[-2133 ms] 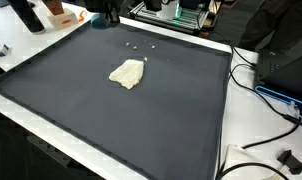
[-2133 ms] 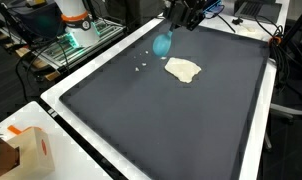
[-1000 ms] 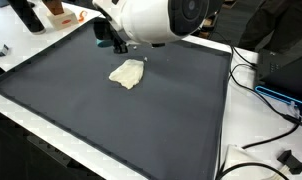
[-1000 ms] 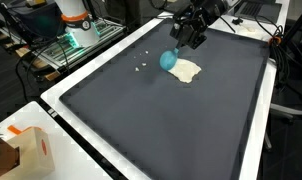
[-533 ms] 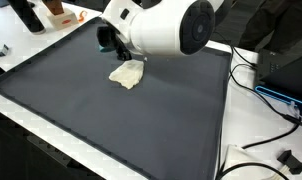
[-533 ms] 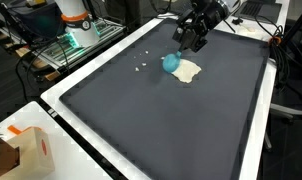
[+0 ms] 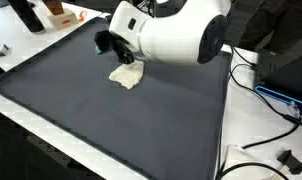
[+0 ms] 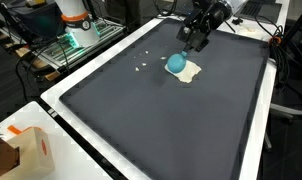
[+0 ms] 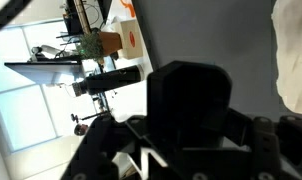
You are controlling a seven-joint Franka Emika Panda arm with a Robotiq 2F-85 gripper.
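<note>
1. Lab benches crowded with electronics and loose cables [image 7: 263, 95] surround a white worktop [image 8: 66, 110], which is almost wholly covered by a black mat [image 8: 161, 125].
2. On the far part of the mat lies a crumpled cream cloth [image 8: 189, 70], seen in both exterior views. The wrist view catches only its edge, at the right [image 9: 293, 60].
3. The gripper [image 8: 185, 52] comes down at a tilt over the cloth. In an exterior view the white arm [image 7: 176, 35] fills much of the picture and hides part of the cloth.
4. The jaws stand narrow, clamped on the top of a rounded teal object [image 8: 175, 64] that sits just beneath them.
5. The teal object is at the cloth's edge, on the side toward a few white specks [image 8: 141, 67] on the mat. It hangs above the mat.
6. In the wrist view the gripper's dark body blocks the middle, and the teal object does not show.
7. An orange-and-white cardboard box [image 8: 26, 150] stands at the near corner, off the mat and well apart from the cloth.
</note>
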